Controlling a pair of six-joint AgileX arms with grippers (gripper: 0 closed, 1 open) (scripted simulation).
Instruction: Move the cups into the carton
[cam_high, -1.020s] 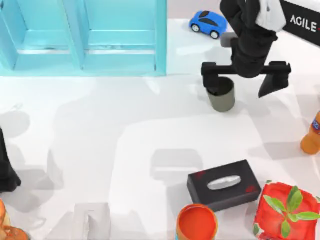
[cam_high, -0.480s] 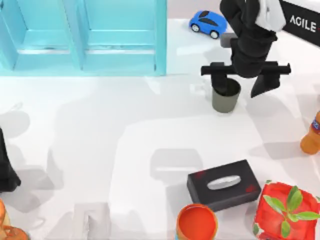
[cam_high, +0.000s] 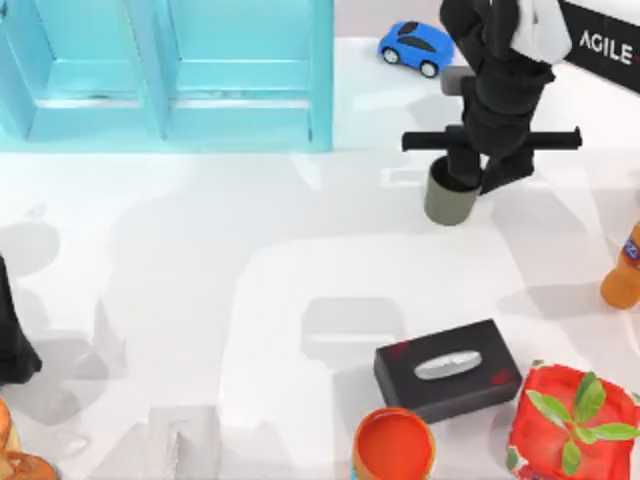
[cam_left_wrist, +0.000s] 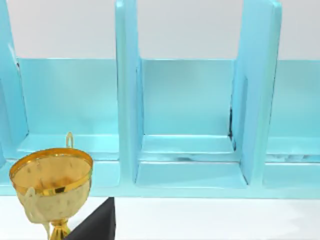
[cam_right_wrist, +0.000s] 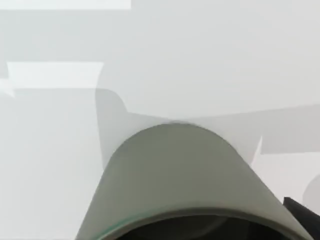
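White table (cam_high: 200, 280): right hand (cam_high: 478, 178) grips grey-olive cup (cam_high: 447, 202).

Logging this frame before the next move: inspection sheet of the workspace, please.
Surface: white table, shadows across it.
Job's things: grey-olive cup upright near the back right; light blue carton with open compartments at the back left.
Clutter: blue toy car, black tissue box, orange round container, red pot with a green plant, orange bottle, gold trophy.
Grippers: right pincer closed on the grey-olive cup's rim; left arm parked at the left edge.
Cables: nothing seen.
Surroundings: my own dark right arm with white letters at the back right.
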